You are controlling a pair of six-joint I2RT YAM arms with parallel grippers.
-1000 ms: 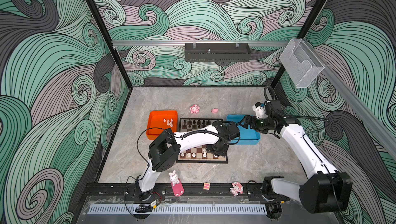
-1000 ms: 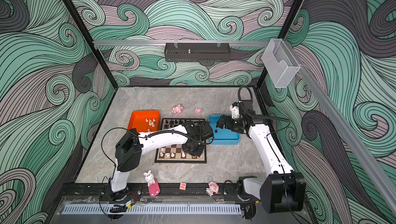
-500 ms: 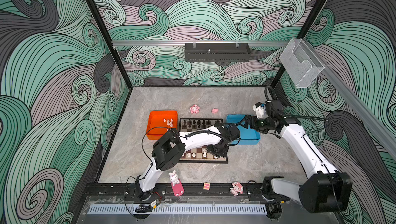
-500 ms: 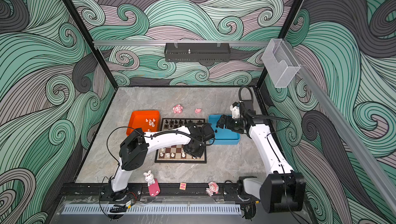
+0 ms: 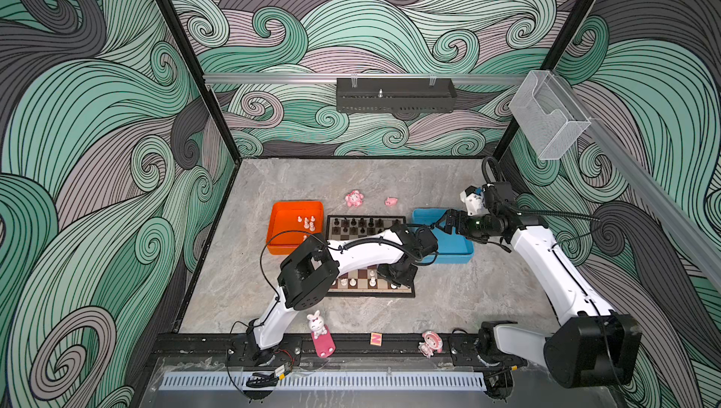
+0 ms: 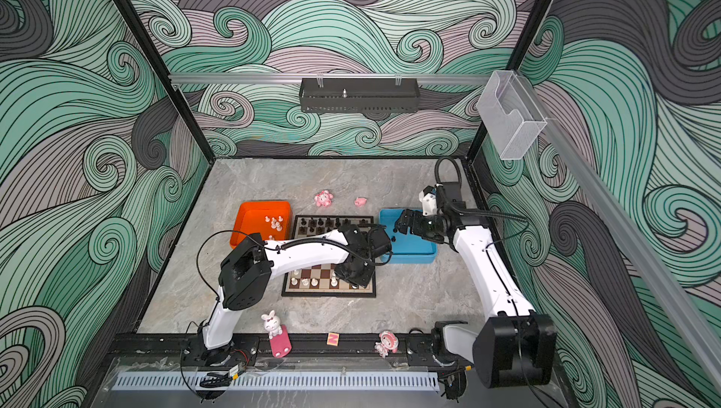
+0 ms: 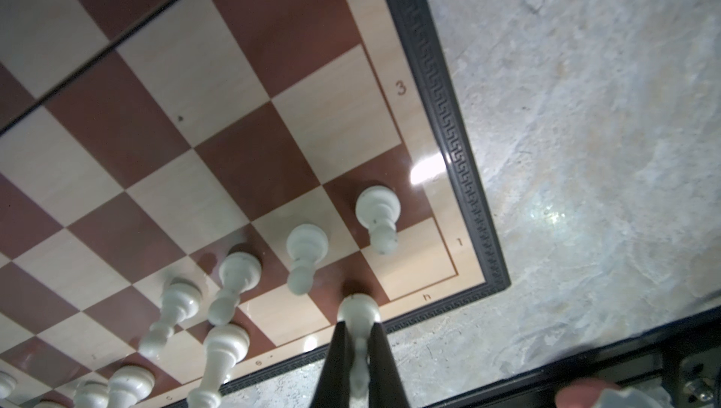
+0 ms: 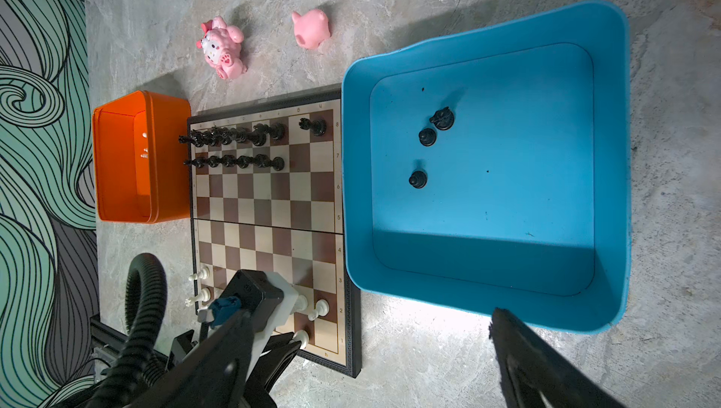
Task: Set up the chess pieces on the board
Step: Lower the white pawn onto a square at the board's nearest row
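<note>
The left gripper [image 7: 361, 371], closed narrow on a white chess piece [image 7: 358, 310] whose long axis runs along its fingers, has the base low over the dark first-rank square beside the corner of the board [image 7: 331, 105], while the right gripper [image 5: 441, 224] stands wide above the blue tray [image 8: 610, 152].

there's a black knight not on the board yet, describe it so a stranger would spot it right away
Find the blue tray beside the board. The black knight stands on its floor next to a pawn, with a second pawn further off. It alone has a horse's head; both pawns have plain round tops.
</note>
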